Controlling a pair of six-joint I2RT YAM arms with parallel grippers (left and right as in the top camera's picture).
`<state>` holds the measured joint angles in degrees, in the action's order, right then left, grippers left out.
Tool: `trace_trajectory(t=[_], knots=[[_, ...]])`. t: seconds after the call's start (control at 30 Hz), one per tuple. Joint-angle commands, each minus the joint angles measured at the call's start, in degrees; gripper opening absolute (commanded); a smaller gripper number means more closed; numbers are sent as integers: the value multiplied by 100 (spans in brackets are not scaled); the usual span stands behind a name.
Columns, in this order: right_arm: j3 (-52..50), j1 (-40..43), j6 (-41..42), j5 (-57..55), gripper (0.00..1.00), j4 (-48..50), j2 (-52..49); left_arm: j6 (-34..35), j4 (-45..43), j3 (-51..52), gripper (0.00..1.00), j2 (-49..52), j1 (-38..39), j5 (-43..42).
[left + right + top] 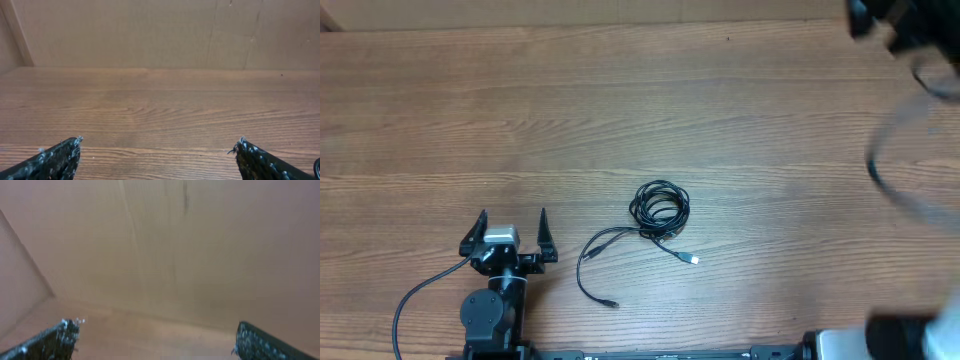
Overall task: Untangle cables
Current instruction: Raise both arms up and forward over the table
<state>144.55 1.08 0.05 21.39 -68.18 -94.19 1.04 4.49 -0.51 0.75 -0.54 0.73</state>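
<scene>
Wooden table (pixel 620 100), tangled cables (pixel 658 208) near centre.

Thin black cables (pixel 650 222) are seen lying in a tangle on the wooden table, coiled into a small bundle, with one silver-tipped end trailing to the right and a longer loop spread to the left.

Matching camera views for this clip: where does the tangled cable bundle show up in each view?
Overhead: cable bundle lower centre, right of the left end effector.
Left wrist: just its edge in view, at the lower right.
Right wrist: not in view.
Shared landmark: the wooden table.
</scene>
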Motion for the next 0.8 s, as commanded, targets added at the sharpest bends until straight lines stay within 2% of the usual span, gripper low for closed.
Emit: trace_trajectory(t=[0.0,0.23,0.3,0.37,0.43,0.5,0.6,0.7,0.77], knots=[[608,15,17,529,100,-640,-905,-109,-4,24,100,-44,-52,31],[553,17,-26,533,100,-1344,-1307,-114,-212,24,100,-44,-57,122],[553,17,-61,549,100,-1543,-1296,-17,-684,20,100,-44,-52,-332],[553,17,-221,542,100,-1711,-1296,-50,-1353,-87,100,-44,-52,-1178],[553,17,-354,520,100,-1871,-1296,-61,-1810,-479,100,-44,-52,-1659],[553,17,-352,501,100,-1930,-1296,-61,-1617,-1167,100,-24,-52,-1628],[553,15,-350,433,100,-1974,-1296,-138,-920,-2743,100,240,-57,-1211],[553,15,-350,264,100,-2070,-1296,-546,-223,-4489,100,844,-57,-1029],[553,17,-350,59,100,-2166,-1296,-776,540,-6030,100,1591,-57,-946]])
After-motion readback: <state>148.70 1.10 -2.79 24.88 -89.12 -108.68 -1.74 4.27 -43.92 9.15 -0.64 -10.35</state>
